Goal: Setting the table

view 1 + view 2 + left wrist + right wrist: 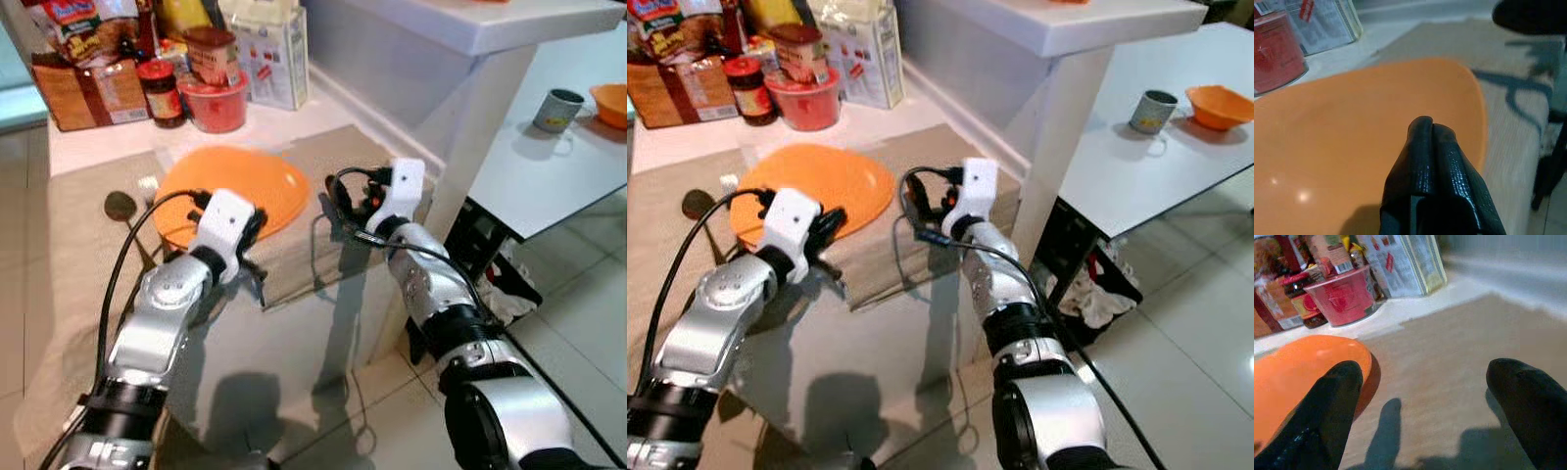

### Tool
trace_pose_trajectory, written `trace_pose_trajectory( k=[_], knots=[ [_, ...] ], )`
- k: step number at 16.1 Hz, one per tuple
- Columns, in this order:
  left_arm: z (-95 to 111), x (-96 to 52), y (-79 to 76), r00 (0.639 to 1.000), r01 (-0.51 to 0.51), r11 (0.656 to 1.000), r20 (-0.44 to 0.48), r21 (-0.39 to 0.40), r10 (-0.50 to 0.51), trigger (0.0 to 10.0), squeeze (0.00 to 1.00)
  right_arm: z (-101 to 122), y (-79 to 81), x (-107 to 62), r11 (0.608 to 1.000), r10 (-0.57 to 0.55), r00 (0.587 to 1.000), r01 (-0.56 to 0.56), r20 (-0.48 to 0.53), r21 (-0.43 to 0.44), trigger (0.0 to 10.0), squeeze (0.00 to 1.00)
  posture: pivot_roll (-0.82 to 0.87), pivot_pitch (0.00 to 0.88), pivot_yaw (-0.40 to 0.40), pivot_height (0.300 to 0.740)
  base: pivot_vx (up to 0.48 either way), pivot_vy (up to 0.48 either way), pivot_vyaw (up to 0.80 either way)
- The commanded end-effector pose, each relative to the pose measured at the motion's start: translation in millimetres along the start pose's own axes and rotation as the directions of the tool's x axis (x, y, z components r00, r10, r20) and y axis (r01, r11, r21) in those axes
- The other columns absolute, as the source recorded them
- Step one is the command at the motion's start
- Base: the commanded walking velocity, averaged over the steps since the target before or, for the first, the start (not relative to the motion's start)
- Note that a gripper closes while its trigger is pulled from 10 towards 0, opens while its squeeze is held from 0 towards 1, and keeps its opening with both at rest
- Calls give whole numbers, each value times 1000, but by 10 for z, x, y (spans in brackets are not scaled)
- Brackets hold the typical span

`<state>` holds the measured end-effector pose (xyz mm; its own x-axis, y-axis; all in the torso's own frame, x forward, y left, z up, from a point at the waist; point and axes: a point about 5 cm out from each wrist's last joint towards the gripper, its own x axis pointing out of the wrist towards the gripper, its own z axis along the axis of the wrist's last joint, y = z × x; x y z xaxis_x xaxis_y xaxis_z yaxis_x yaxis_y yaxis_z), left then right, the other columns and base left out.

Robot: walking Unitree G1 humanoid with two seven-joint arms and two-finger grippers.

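On the beige mat (323, 157) covering the bench (294, 108) lies an orange plate (235, 186). The left claw (1430, 147), fingers pressed together and empty, hovers over the plate's near rim; the right claw (1422, 396), spread wide and empty, sits just beside the plate's right edge. Behind the plate stands a red tub (214, 103); a spoon (120, 206) lies left.

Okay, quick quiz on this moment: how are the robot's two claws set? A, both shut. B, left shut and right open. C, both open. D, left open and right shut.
B: the left claw has its fingers pressed together over the orange plate, while the right claw has its fingers spread wide above the beige cloth.
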<state>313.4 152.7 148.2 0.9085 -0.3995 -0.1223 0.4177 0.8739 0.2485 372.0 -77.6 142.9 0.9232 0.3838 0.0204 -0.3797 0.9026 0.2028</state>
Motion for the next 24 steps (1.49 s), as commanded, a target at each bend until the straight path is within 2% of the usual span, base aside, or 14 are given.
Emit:
trace_pose_trajectory(
  k=[1,2,4,5,6,7,8,11,12,13,15,18,19,24],
  knots=[
    [88,30,55,999,-26,1000,38,-16,27,10000,0,62,-10,-10,998,-1,999,3,37,-56,10000,0,64,0,-19,740,0,0,0],
    [102,36,37,999,-17,1000,46,-24,18,10000,0,48,-1,-8,1000,-2,999,3,32,-20,10000,0,62,0,-17,740,0,0,0],
    [152,49,-2,997,-9,1000,79,-2,9,10000,0,56,7,-20,999,-17,998,20,58,-45,10000,0,64,0,-18,740,0,0,0],
    [294,78,7,990,-34,999,139,-23,37,10000,0,136,-28,-57,986,-49,992,68,120,-153,10000,0,67,0,-21,740,0,0,0],
    [353,88,9,985,-42,998,164,-36,47,10000,0,167,-43,-76,976,-61,987,90,147,-200,10000,0,67,0,-21,740,0,0,0],
    [506,108,27,971,-76,995,220,-66,89,10000,0,280,-87,-146,935,-86,969,159,231,-318,10000,0,63,0,-18,740,0,0,0],
    [718,77,55,941,-127,987,302,-99,151,10000,0,451,-108,-255,879,-84,938,229,337,-418,10000,0,63,0,-18,740,0,0,0],
    [831,0,100,911,-204,972,341,-120,233,10000,0,536,-102,-333,864,-66,925,241,374,-443,10000,0,44,0,-12,740,0,0,0],
    [822,-74,165,892,-279,950,329,-137,309,10000,0,518,-122,-373,864,-75,924,248,374,-438,10000,0,45,0,-12,740,0,0,0],
    [720,-173,210,885,-327,929,289,-173,365,10000,0,456,-131,-410,860,-86,931,249,355,-445,10000,0,54,0,-14,740,0,0,0],
    [546,-301,163,890,-351,913,231,-207,394,10000,0,407,-80,-457,863,-64,938,224,342,-452,10000,0,66,0,-20,740,0,0,0],
    [503,-314,96,888,-363,907,217,-214,406,10000,0,385,-33,-437,865,-43,948,193,314,-464,10000,0,77,0,-25,740,0,0,777],
    [480,-302,27,896,-353,912,207,-209,394,10000,0,401,5,-427,870,-29,947,181,319,-459,10000,0,76,0,-22,740,0,0,738],
    [468,-293,-105,912,-316,928,207,-198,355,10000,0,382,-13,-467,866,-40,949,189,313,-463,10000,0,69,0,-19,740,0,0,725]
  ],
)
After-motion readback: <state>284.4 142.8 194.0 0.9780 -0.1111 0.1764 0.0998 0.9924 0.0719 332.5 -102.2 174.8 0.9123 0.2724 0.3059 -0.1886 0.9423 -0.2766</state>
